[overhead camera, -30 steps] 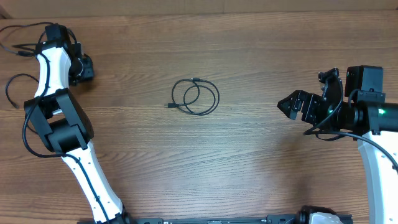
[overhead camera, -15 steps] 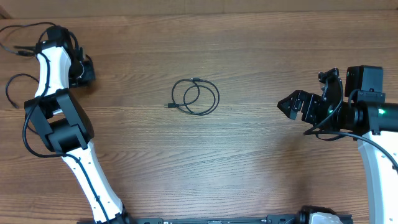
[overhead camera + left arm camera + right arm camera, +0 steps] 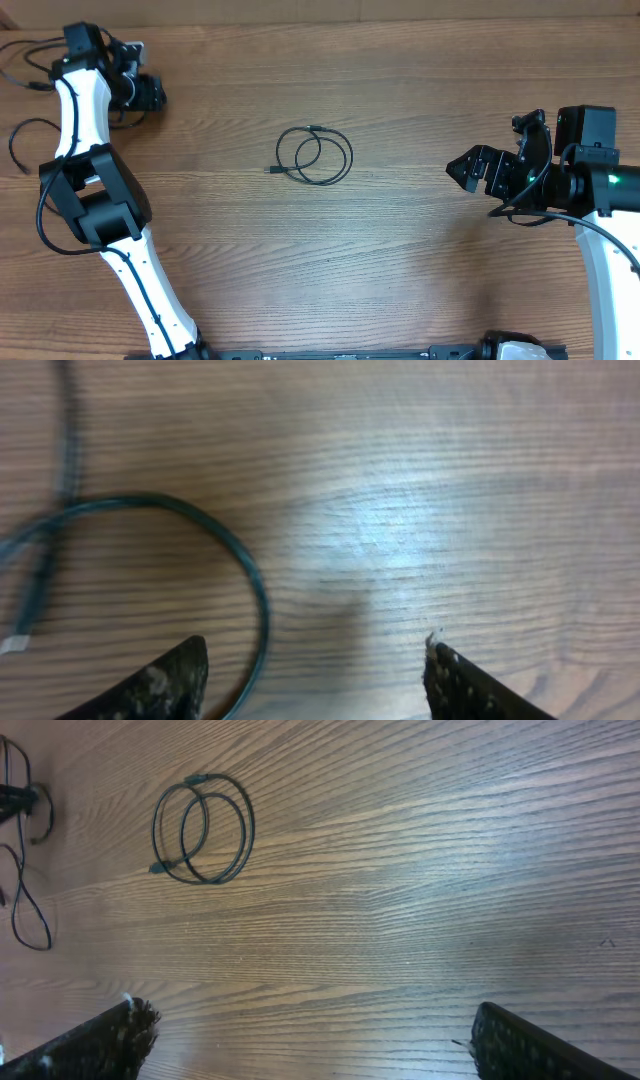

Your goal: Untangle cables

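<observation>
A black cable [image 3: 315, 155] lies coiled in two loops at the table's middle, also seen far ahead in the right wrist view as a coiled cable [image 3: 203, 828]. More thin cables [image 3: 13, 140] trail at the far left edge. My left gripper [image 3: 158, 94] hovers at the back left, open, with nothing between its fingers. In its own view the left gripper [image 3: 312, 660] stands over bare wood, and a blurred cable loop [image 3: 215, 530] curves past its left finger without being held. My right gripper [image 3: 458, 168] is open and empty at the right, seen in its wrist view as the right gripper [image 3: 310, 1020].
The wooden table [image 3: 400, 260] stretches wide between the two arms. Thicker black wires [image 3: 45, 215] hang along the left arm. Loose cable strands [image 3: 25, 910] show at the left edge of the right wrist view.
The left gripper has swung up and toward the back and has gone from partly open to wider open. The coiled cable and the right arm have not moved.
</observation>
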